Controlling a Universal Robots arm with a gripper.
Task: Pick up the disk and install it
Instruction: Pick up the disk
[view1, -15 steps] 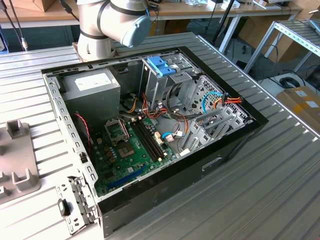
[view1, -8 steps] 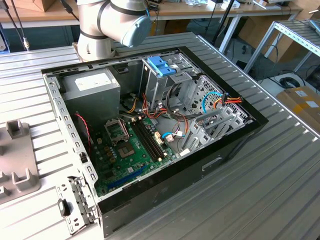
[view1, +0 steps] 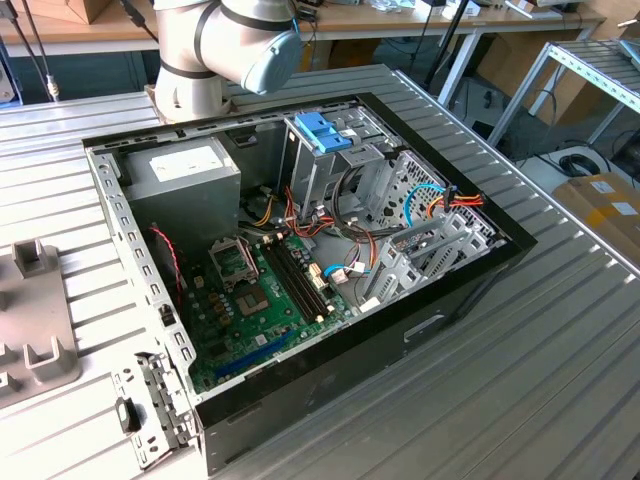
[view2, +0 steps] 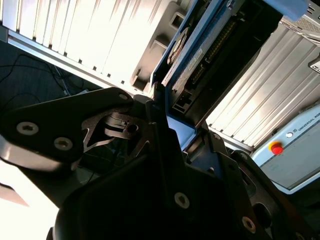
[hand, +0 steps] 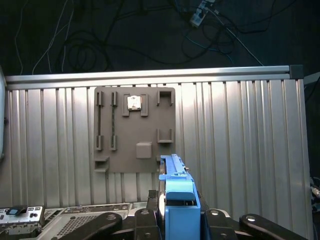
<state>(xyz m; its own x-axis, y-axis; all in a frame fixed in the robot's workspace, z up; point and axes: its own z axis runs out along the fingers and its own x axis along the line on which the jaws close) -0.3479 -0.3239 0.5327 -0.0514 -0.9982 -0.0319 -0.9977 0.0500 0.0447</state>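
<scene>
- The gripper (hand: 177, 221) holds the disk (hand: 176, 192); the jaws are closed against its two flat faces, one on each side.
- In the first wrist view the disk is seen edge-on, upright between the jaws, with its light-blue frame facing the camera and its length extending out past the jaws.
- In that view the far end of the disk lines up with one corner of the grey fixture plate (hand: 135, 131). The plate lies flat on the ribbed metal table (hand: 240, 150), and the disk is held clear of both.
- In the second wrist view the disk (view2: 220, 45) extends away from the jaws, with its dark underside and connector row visible and the blue frame running along its edge.
- In the exterior view the open computer case (view1: 110, 205) stands just beside the fixture plate (view1: 35, 335), toward the exterior view's right.
- The metal cage with the blue latch (view1: 322, 132) is inside the case, on the side away from the fixture plate.
</scene>
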